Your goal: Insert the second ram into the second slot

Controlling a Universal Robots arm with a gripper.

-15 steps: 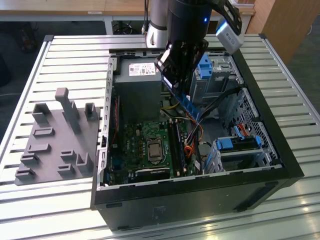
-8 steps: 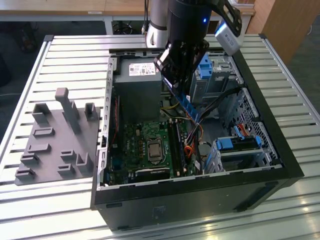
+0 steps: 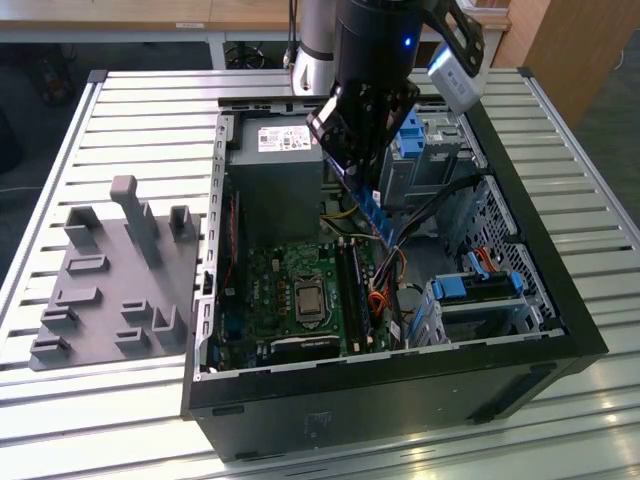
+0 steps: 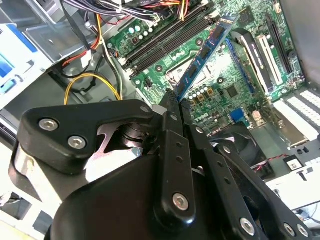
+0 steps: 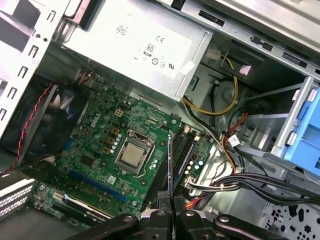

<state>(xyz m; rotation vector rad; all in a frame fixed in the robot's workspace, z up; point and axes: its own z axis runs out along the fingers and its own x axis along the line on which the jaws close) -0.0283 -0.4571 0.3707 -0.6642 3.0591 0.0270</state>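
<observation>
Two fingers (image 4: 169, 112) are clenched on one end of a single ram (image 4: 205, 54), the only stick they hold. It slants out over the motherboard (image 4: 235, 95). In the first wrist view it hangs edge-on above the motherboard's long dark slots (image 5: 181, 159), beside one CPU socket (image 5: 131, 154). One open case (image 3: 565, 300) holds the motherboard. One grey fixture (image 3: 110, 270) lies on the surface (image 3: 150, 110), towards the exterior view's left of the motherboard.
</observation>
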